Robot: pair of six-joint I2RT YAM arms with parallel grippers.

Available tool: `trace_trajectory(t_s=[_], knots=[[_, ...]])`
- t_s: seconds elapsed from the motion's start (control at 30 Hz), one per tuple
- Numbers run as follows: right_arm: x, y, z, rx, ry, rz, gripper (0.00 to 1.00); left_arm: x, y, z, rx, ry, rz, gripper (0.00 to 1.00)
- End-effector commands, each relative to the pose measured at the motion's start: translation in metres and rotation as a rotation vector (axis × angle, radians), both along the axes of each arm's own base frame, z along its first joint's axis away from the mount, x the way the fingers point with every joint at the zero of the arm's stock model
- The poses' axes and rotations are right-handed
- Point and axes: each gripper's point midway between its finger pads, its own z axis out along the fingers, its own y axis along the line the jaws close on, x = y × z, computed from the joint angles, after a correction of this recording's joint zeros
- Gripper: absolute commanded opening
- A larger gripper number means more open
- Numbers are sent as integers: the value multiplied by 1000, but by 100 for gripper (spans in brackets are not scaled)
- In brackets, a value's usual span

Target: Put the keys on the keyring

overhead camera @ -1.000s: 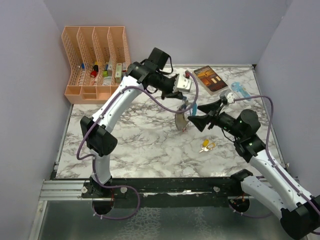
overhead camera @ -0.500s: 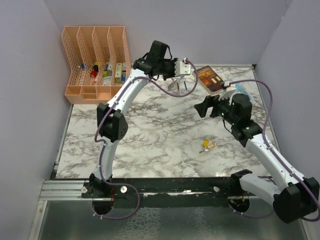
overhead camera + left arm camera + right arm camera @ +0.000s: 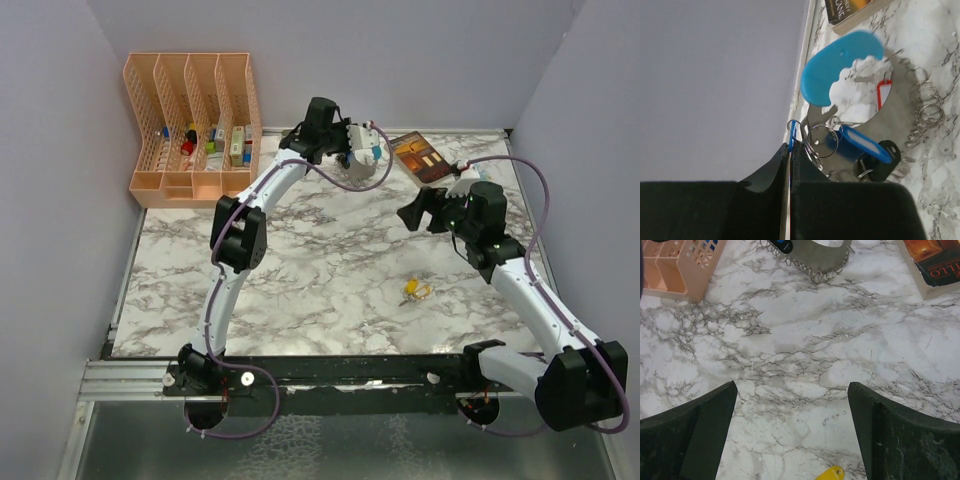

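Left gripper (image 3: 790, 146) swung the keyring (image 3: 860, 122) from centre to 12 o'clock, jaws pinched on it; right gripper (image 3: 792, 390) spread wide, empty; yellow key (image 3: 415, 291) at 4 o'clock, judged unthreaded.

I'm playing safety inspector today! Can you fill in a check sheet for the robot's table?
Surface: marble table, white with grey veins.
Job's things: keyring is pinched by a blue tag on it near the back edge; yellow keys lie loose in front of the right arm.
Clutter: peach organizer at back left, with small items inside; book at the back.
Grippers: left gripper has its fingers shut on the keyring; right gripper has its fingers wide open over bare marble, holding nothing.
Cables: purple cables loop along both arms; no snag seen.
Surroundings: plain grey walls on three sides; nothing else seen.
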Motion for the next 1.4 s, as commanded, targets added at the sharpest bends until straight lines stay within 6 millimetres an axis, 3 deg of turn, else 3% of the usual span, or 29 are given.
trace_trajectory(t_s=[0.0, 0.13, 0.27, 0.43, 0.6, 0.73, 0.83, 1.03, 1.37], knots=[[4, 4, 9, 25, 3, 30, 94, 20, 5, 9, -12, -77, 77, 0], [2, 5, -1, 27, 33, 35, 100, 4, 13, -9, -7, 10, 99, 1], [0, 7, -5, 26, 40, 56, 99, -7, 41, -33, 51, 32, 168, 6], [0, 10, -8, 19, 39, 86, 99, -13, 64, -41, 45, 111, 223, 26], [10, 0, -6, -3, 40, 15, 99, -10, 73, -9, -53, 115, 274, 55], [14, -14, 9, -6, -17, -80, 99, -11, 77, 33, -142, 95, 306, 92], [11, -24, 18, -12, -51, -137, 99, -13, 82, 53, -185, 85, 341, 94], [10, -33, 21, 3, -50, -205, 99, -19, 93, 67, -261, 102, 370, 99], [12, -39, 19, 3, -45, -245, 99, -24, 100, 57, -288, 147, 391, 99]])
